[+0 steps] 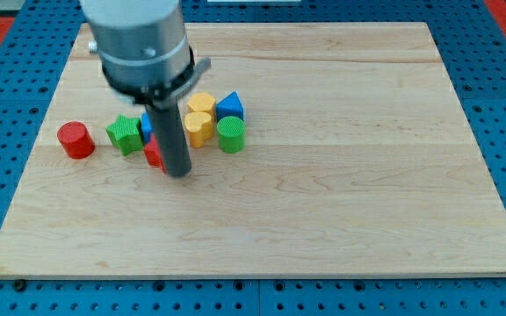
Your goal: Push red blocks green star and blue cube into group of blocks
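My tip (177, 172) rests on the board just right of a red block (154, 156) that the rod partly hides; its shape is unclear. A blue cube (146, 126) peeks out behind the rod, next to a green star (125, 134). A red cylinder (75, 140) stands apart at the view's left. Right of the rod sit a group: two yellow blocks (199, 128) (202, 104), a blue triangular block (229, 106) and a green cylinder (231, 134).
The wooden board (341, 175) lies on a blue pegboard surface (7, 70). The arm's grey housing (139, 44) hangs over the board's top left and hides part of it.
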